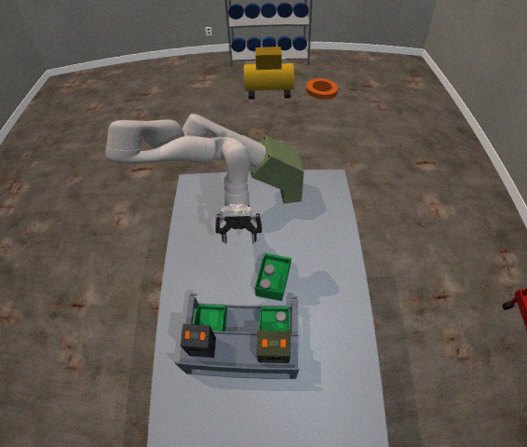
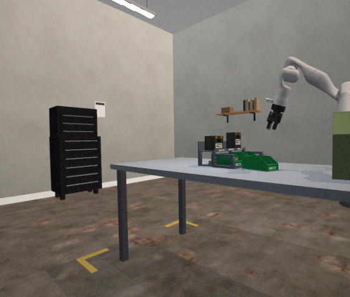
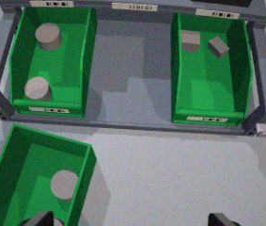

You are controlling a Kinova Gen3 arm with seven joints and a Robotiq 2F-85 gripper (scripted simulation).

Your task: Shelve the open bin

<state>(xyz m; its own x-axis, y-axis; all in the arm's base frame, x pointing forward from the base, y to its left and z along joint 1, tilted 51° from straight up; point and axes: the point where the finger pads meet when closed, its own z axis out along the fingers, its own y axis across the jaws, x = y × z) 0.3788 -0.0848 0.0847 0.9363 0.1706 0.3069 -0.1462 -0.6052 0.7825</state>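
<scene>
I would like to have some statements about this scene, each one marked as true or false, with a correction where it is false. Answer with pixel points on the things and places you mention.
1. The loose bin (image 1: pixel 280 278) (image 2: pixel 260 163) (image 3: pixel 10 169) is on the table (image 1: pixel 321 409) (image 2: pixel 175 174) (image 3: pixel 170 169), outside the shelf (image 1: pixel 237 368) (image 2: pixel 204 159) (image 3: pixel 133 126). True.
2. The hand (image 1: pixel 239 239) (image 2: pixel 271 128) (image 3: pixel 133 223) is closed on the loose bin. False: it is open and holds nothing.
3. The gap in the row lies between two green bins. True.
4. Three boxes stand on top of the shelf. False: there are two, a dark grey one (image 1: pixel 197 344) (image 2: pixel 233 140) and an olive one (image 1: pixel 273 353) (image 2: pixel 213 142).
5. The loose bin has no parts in it. False: round parts (image 1: pixel 269 269) (image 3: pixel 64 185) lie inside.
</scene>
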